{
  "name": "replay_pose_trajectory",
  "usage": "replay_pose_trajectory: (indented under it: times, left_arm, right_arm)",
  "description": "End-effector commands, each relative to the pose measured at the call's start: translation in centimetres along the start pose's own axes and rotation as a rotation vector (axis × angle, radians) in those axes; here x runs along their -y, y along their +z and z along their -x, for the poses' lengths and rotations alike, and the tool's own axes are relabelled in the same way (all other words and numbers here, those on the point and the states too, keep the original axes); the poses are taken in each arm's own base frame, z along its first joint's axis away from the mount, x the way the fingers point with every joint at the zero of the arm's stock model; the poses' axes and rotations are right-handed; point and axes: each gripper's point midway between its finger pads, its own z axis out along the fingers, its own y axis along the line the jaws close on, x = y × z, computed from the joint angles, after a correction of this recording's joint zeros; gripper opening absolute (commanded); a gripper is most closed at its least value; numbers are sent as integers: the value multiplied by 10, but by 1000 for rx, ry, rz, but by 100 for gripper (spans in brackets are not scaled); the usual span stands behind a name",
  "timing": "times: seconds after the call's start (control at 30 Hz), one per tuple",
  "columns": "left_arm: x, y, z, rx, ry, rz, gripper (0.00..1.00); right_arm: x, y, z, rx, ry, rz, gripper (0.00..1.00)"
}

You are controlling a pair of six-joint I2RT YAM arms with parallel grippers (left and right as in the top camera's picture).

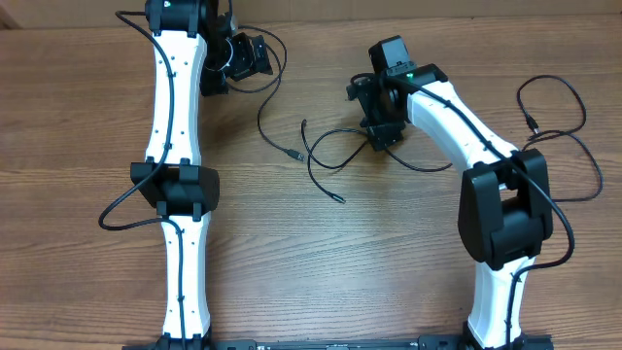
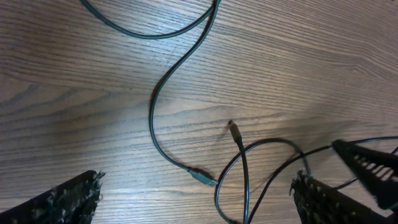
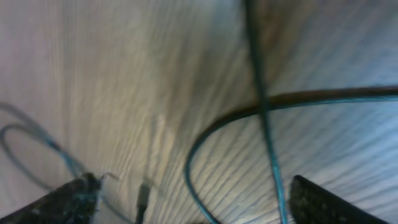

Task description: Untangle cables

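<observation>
Even light, blurry right-wrist view

I am getting the thin black cables only as smeared, out-of-focus bands in the right wrist view. The wood-grain worktop is blurring with them, so I am not making out which cord lies on top. The jaws there are being cut off by the bottom edge, as in the left wrist view, where a cable loop is also running out of frame. Overhead, the right arm's black wrist assembly is hiding the cable stretch beneath it, and the small silvery plug tips are showing too small to identify.
</observation>
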Motion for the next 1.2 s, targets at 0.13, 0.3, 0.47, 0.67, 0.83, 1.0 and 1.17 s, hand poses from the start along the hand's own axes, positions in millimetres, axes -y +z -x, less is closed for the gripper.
replay_pose_trajectory:
  times: [0.13,0.3,0.47,0.67,0.83,1.0,1.17]
  left_arm:
    - [1,0,3,14,-7,2,99]
    - [1,0,3,14,-7,2,100]
    - [1,0,3,14,-7,2,100]
    - [1,0,3,14,-7,2,100]
    - [1,0,3,14,-7,2,100]
    - [1,0,3,14,-7,2,100]
    - [1,0,3,14,-7,2,99]
  right_arm:
    - [35,11,15,113,168,-141,86]
    - [48,33,16,116,210,-194,74]
    - [64,56,18,116,218,-252,66]
    - [84,61,16,111,210,-337,33]
    - [109,48,24,94,127,-447,18]
    - [133,33,49,51,7,-537,11]
    - [142,27,68,14,-66,-554,16]
